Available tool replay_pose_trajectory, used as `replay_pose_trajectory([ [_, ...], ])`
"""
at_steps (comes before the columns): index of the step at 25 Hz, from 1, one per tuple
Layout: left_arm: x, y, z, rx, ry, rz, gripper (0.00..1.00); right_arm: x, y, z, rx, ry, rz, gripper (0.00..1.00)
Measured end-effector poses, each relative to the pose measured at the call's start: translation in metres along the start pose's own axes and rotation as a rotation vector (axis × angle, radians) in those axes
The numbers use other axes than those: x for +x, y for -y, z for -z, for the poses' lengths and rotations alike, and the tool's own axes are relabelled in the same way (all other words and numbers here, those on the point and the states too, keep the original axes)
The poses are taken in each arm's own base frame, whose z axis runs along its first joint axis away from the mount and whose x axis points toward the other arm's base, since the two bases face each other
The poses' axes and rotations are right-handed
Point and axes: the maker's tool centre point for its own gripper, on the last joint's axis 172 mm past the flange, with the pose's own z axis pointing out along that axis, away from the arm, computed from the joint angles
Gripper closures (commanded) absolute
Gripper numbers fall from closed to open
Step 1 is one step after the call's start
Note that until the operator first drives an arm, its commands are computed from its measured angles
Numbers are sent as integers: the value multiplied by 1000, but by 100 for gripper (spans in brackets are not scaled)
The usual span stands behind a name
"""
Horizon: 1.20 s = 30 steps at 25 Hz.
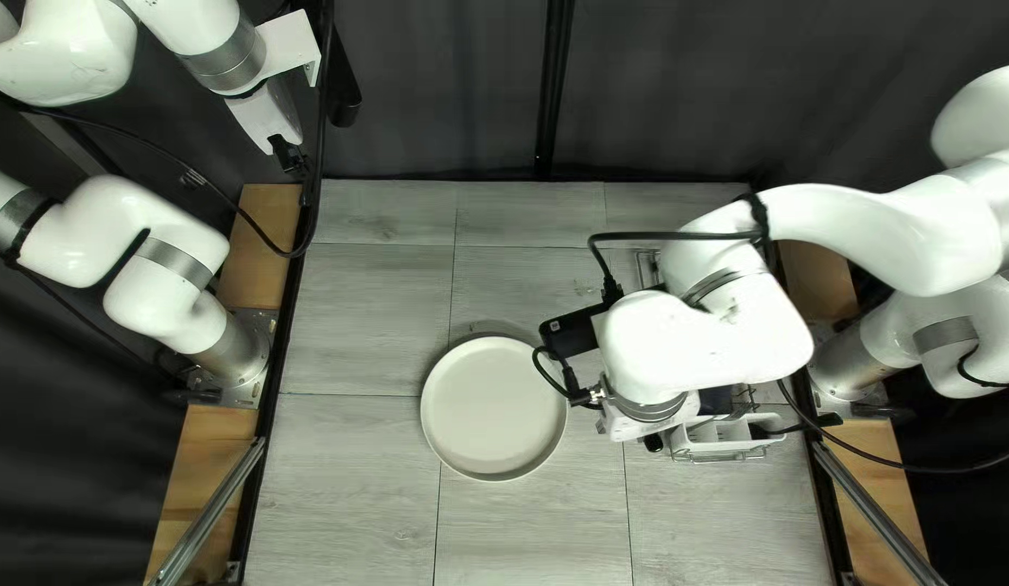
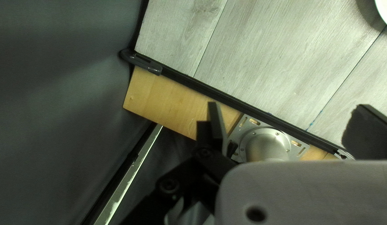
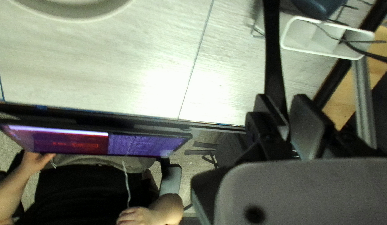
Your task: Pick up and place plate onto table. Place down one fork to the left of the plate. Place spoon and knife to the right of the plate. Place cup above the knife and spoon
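The right gripper (image 3: 288,111) has its fingers pinched on a dark piece of cutlery (image 3: 273,62), close to one end, so most of its length sticks out past them. Its other end is out of sight, and I can't tell if it's the knife, the fork or the spoon. That matters: a fork belongs left of the plate, the other two on its right.

Whichever it is, I'd carry it level, clear of the plate (image 1: 493,408) and of the white box (image 3: 316,53) to the right, where more cutlery (image 3: 368,55) leans out. The blue cup (image 3: 320,6) is just beside that box, so a long piece swung wide could catch it. Held by one end, it may well droop or twist; better a slow turn until it runs near to far alongside the plate, then down until it touches the table (image 1: 537,537) along its length, and only then a gentle release.

Over beyond the table's far left corner, the left gripper (image 2: 292,118) hangs with its fingers spread wide and nothing between them. I'd leave it there, out of the way.
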Motion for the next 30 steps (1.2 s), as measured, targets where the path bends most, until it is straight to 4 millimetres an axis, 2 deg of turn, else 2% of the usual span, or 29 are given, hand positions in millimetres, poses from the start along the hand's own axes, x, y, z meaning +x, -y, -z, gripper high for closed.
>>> replay_pose_trajectory([
  [4,0,0,0,0,0,0,0,1,11,-10,0,-6,-38,100],
  [8,0,0,0,0,0,0,0,15,27,-34,19,-61,-136,100],
  [15,0,0,0,0,0,0,0,33,30,-66,41,-186,-248,100],
  [22,0,0,0,0,0,0,0,35,32,-73,46,-203,-254,100],
  [30,0,0,0,0,0,0,0,32,48,-106,116,-221,-300,100],
])
